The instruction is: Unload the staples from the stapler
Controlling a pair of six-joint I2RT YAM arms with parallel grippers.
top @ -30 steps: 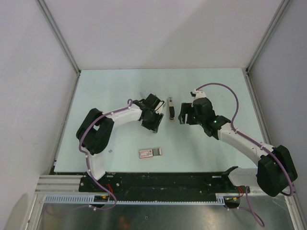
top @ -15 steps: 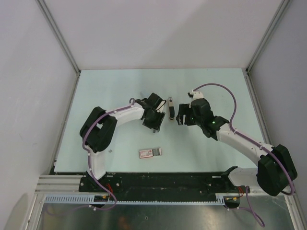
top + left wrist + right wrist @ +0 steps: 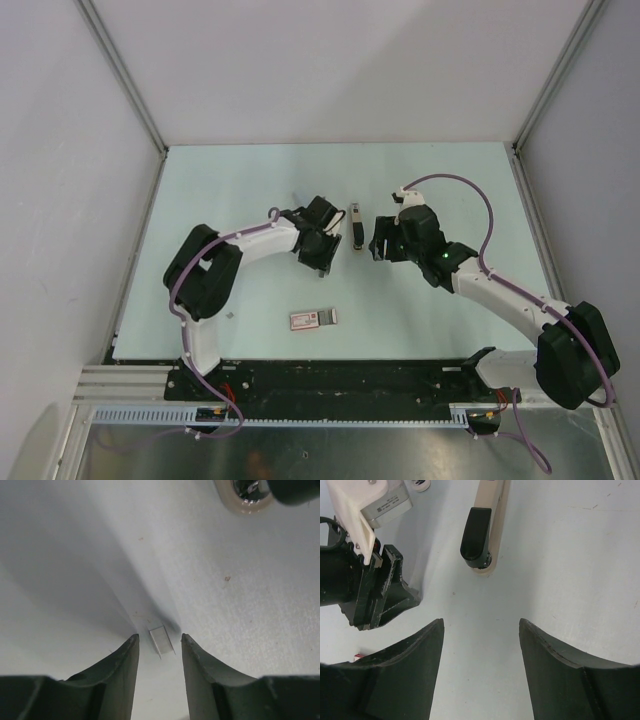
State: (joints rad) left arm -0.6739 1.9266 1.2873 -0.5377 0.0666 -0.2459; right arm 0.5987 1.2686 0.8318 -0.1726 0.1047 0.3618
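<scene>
A small pink-and-white block with a darker end lies flat near the front of the table, apart from both grippers. My left gripper (image 3: 323, 258) is open and low over the table. In the left wrist view a small silvery strip of staples (image 3: 161, 641) lies on the table between its fingertips (image 3: 131, 647), touching neither. My right gripper (image 3: 377, 246) is open and empty; its wrist view shows bare table between its fingertips (image 3: 437, 630).
The stapler, a thin beige bar with a black end piece (image 3: 354, 228), lies between the two grippers; it also shows in the right wrist view (image 3: 482, 527). Grey walls with metal corner posts (image 3: 125, 75) enclose the pale green table (image 3: 250, 180).
The left gripper has shifted slightly toward the beige bar and settled. The right gripper has edged a little left. The stapler has not moved.
</scene>
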